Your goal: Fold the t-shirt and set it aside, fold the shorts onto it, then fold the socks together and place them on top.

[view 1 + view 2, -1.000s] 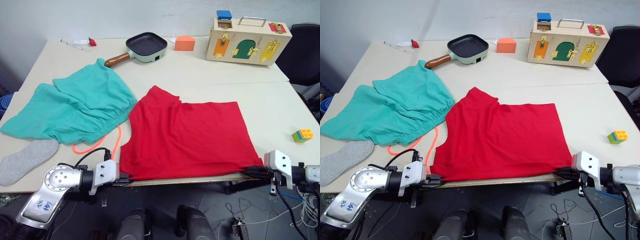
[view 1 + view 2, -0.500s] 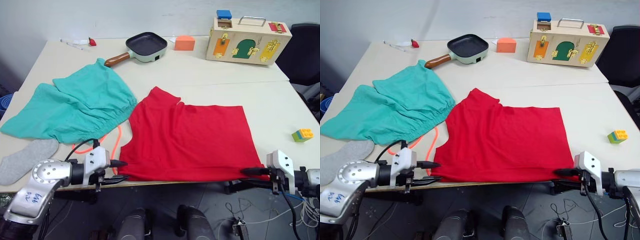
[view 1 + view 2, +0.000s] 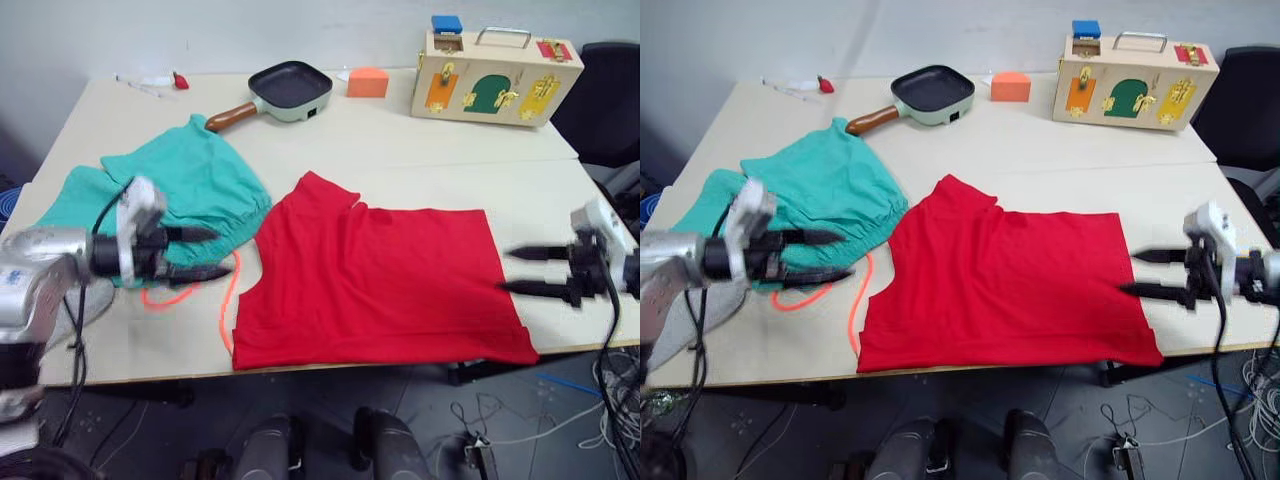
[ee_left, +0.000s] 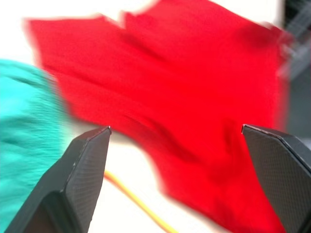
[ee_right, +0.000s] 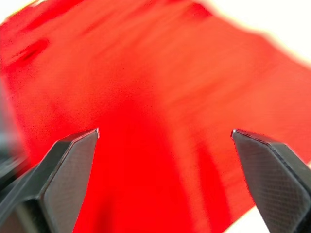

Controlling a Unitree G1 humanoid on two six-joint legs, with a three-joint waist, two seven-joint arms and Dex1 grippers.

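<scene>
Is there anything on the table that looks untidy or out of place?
Yes. The t-shirt lies skewed, its near hem sagging over the table edge. The shorts are bunched, with their orange drawstring trailing loose beside the shirt.

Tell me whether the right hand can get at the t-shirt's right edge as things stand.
Probably yes. The right hand hangs open just off the right edge of the t-shirt, fingers pointing at it, with nothing in the way.

On the table [image 3: 420, 150], along its far edge: a black frying pan [image 3: 283, 91], an orange block [image 3: 368, 82], and a wooden latch box [image 3: 496, 77] with 1 blue block [image 3: 447, 24] on top.
</scene>
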